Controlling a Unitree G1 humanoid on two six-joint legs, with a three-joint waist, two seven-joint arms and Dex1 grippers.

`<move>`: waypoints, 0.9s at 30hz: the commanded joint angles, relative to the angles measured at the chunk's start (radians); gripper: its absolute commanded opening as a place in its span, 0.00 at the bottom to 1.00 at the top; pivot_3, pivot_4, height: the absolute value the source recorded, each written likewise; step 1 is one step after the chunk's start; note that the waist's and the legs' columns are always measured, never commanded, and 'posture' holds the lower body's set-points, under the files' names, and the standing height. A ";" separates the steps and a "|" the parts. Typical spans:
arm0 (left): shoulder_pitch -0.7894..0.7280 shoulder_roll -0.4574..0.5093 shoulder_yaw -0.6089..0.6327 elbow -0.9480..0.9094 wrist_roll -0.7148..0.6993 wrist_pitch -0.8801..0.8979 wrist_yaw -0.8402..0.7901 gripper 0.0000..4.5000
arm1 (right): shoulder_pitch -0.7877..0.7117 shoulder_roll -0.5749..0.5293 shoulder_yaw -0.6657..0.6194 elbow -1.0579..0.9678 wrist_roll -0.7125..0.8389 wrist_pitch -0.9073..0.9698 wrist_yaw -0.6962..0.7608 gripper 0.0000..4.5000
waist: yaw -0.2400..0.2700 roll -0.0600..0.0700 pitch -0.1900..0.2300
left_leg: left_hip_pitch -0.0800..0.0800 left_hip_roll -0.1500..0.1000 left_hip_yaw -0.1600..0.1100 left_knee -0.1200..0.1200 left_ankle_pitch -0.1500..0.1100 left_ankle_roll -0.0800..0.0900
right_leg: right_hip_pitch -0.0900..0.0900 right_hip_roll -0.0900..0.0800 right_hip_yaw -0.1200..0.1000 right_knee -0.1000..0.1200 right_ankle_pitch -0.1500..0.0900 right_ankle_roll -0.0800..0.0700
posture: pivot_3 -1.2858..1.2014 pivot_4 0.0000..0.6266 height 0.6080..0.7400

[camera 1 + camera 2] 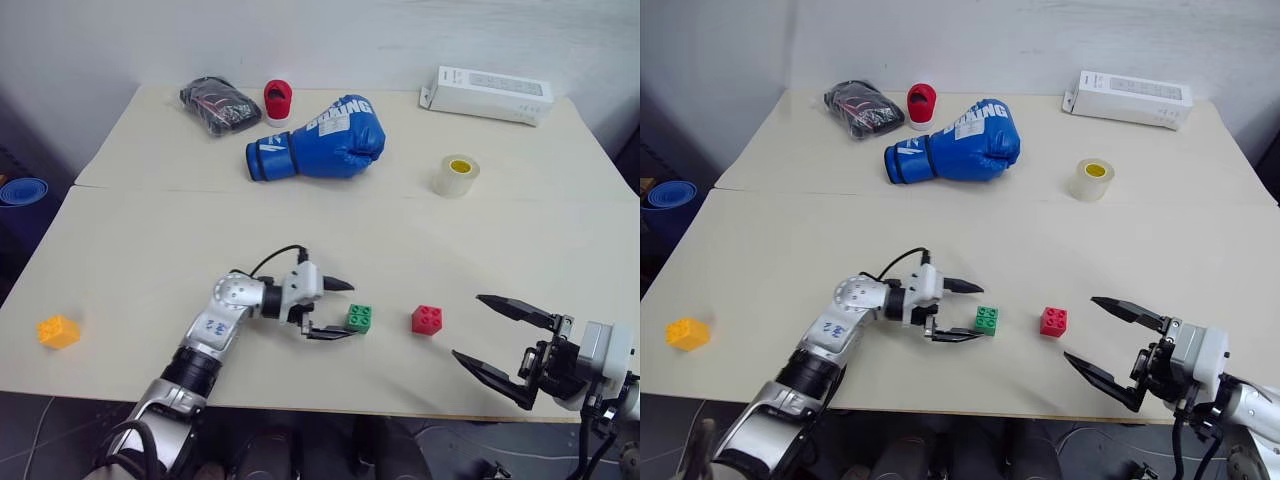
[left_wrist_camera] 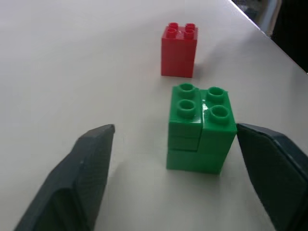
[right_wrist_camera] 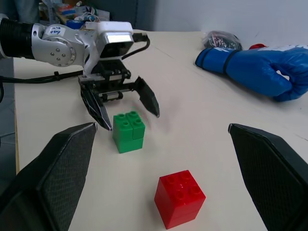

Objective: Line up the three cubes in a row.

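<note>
We see the left hand point(image 1: 340, 308) spread open around the green cube point(image 1: 359, 318), fingers off its sides. The red cube point(image 1: 427, 320) sits just to its right on the worktop point(image 1: 300, 230), the orange-yellow cube point(image 1: 58, 331) far left. The right hand point(image 1: 500, 340) hangs open near the front edge.
</note>
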 commanded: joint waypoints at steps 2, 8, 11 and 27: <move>0.189 0.140 0.178 -0.237 -0.098 0.012 0.006 0.99 | -0.040 -0.018 -0.010 0.035 0.055 -0.005 0.076 1.00 | -0.010 0.000 0.000 | 0.000 0.000 0.000 0.000 0.000 0.000 | 0.000 0.000 0.000 0.001 0.000 0.000 | 0.52 0.24 1.00; 0.501 0.112 0.555 -0.409 -0.138 -0.065 0.324 0.99 | -0.120 -0.018 0.014 0.074 0.077 -0.013 0.155 1.00 | -0.016 0.001 0.001 | 0.001 0.001 -0.002 0.000 -0.001 0.001 | 0.001 -0.002 0.000 -0.004 0.000 0.000 | 0.52 0.24 1.00; 0.623 0.071 0.713 -0.442 -0.203 -0.022 0.436 0.99 | -0.133 -0.004 0.036 0.062 0.069 -0.023 0.171 1.00 | -0.002 0.001 0.001 | 0.001 0.001 -0.002 0.000 -0.002 0.001 | 0.001 -0.002 0.000 -0.005 0.000 0.000 | 0.52 0.24 1.00; 0.973 -0.217 1.042 -0.376 -0.345 -0.052 0.768 0.99 | -0.172 0.033 0.135 0.014 0.056 -0.027 0.169 1.00 | -0.002 -0.003 -0.001 | 0.000 0.002 0.000 -0.001 -0.007 0.002 | 0.001 0.000 0.001 -0.007 -0.001 -0.001 | 0.52 0.24 1.00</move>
